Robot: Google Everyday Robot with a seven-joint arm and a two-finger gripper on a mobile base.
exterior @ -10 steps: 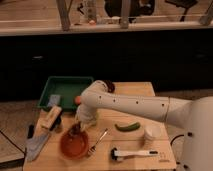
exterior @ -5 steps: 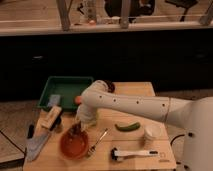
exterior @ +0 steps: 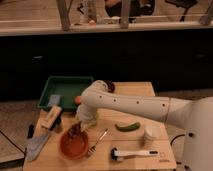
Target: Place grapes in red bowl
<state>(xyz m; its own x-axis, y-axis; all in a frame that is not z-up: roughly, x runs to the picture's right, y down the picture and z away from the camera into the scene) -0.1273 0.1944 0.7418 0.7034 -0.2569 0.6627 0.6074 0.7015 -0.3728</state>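
Camera view shows one gripper (exterior: 77, 128) hanging low over the far rim of the single red bowl (exterior: 74, 146); whether it is clamped or spread I cannot tell. A dark clump at its tip, probably the one bunch of grapes (exterior: 74, 133), sits just above the bowl's inside. Just right of the bowl lies one fork (exterior: 98, 142). Farther right are one curved green vegetable (exterior: 128, 126) and one white cup (exterior: 152, 133), and one white-handled tool (exterior: 134, 153) lies along the front of the wooden table (exterior: 135, 92). To the left lie one grey cloth and one wooden block (exterior: 50, 119). Behind stand one green tray (exterior: 65, 86) and one maroon bowl (exterior: 109, 86).
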